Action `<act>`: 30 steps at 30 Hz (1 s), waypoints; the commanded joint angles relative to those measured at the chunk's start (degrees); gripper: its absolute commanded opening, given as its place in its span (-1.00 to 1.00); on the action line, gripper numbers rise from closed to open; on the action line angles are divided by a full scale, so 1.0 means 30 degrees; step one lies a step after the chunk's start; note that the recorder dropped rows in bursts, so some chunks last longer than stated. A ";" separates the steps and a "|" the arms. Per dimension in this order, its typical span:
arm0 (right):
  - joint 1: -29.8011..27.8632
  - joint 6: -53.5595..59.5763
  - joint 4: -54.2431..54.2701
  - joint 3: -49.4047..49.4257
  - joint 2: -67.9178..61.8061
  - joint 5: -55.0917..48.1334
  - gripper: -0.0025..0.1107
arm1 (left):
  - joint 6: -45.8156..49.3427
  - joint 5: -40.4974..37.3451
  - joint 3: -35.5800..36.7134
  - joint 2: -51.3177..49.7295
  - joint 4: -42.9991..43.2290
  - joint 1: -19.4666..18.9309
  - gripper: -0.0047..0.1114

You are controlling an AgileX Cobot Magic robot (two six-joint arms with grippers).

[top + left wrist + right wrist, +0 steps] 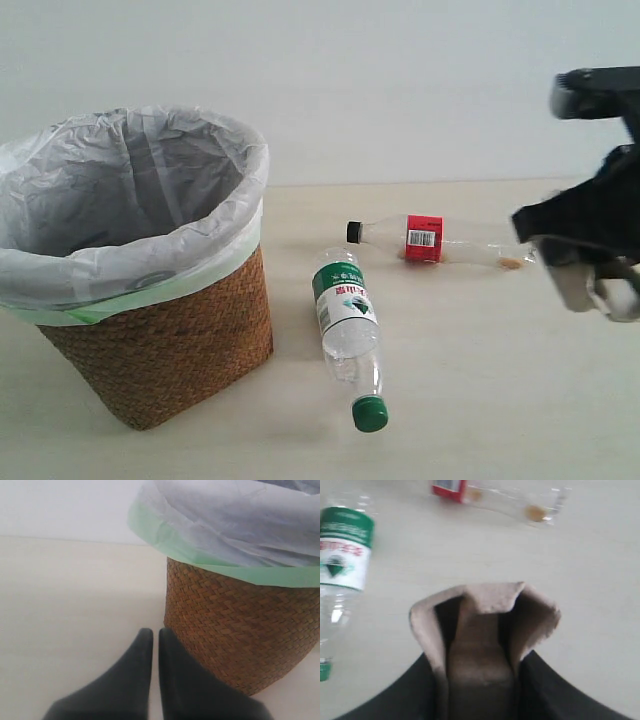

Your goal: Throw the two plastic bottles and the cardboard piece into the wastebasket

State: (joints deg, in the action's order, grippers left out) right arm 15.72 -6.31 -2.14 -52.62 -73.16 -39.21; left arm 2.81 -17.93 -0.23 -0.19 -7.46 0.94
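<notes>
Round brown woven wicker wastebasket (170,350), lined with a translucent white-green plastic bag folded over its rim, standing upright on a pale beige tabletop (480,390); nothing can be made out inside the liner. Wider clear plastic bottle with green cap and green-white label (347,318) lying on its side just beside the wastebasket, on the right arm's side, apart from the wicker, its cap end turned away from the back wall. Slimmer clear plastic bottle with black cap and red label (432,239) lying on its side farther from the wastebasket, beyond the green-capped bottle, black cap pointing toward the wastebasket; a little amber residue shows near its base. Right gripper (480,680) well apart from the wastebasket, past the base of the red-labelled bottle; its jaws are parted to the width of the small grey-beige moulded pulp cardboard piece (482,625) and clamp it between them. Left gripper (151,632) just beside the wastebasket's wicker wall; its jaws are drawn together to a thin slit, holding nothing.
</notes>
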 commanded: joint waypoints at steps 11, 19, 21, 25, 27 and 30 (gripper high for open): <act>-0.4555 -0.2060 -0.1734 0.1963 -0.0192 0.1080 -0.96 | -0.0097 0.0060 0.0078 0.0064 0.0057 -0.0013 -0.85; 0.2662 0.4993 0.9473 -0.4256 -0.3439 0.2220 -0.90 | -0.0097 0.0060 0.0078 0.0064 0.0057 -0.0013 -0.85; 0.4563 0.5621 1.1835 -0.7886 -0.4408 0.0905 -0.60 | -0.0097 0.0060 0.0078 0.0064 0.0057 -0.0013 -0.85; 0.6569 0.2732 1.1723 -1.5109 -0.6238 -0.1210 0.37 | -0.0097 0.0060 0.0078 0.0064 0.0057 -0.0013 -0.85; 0.6776 0.0722 1.0458 -1.7099 -0.7171 -0.2842 0.42 | -0.0097 0.0060 0.0078 0.0064 0.0057 -0.0013 -0.85; 0.6776 -0.1073 0.7147 -1.8465 -0.8271 -0.5006 0.31 | -0.0097 0.0060 0.0078 0.0064 0.0057 -0.0013 -0.85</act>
State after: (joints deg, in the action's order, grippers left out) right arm 35.99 -4.24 27.78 -105.17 -94.75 -47.43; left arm 2.81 -17.93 -0.23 -0.19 -7.46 0.94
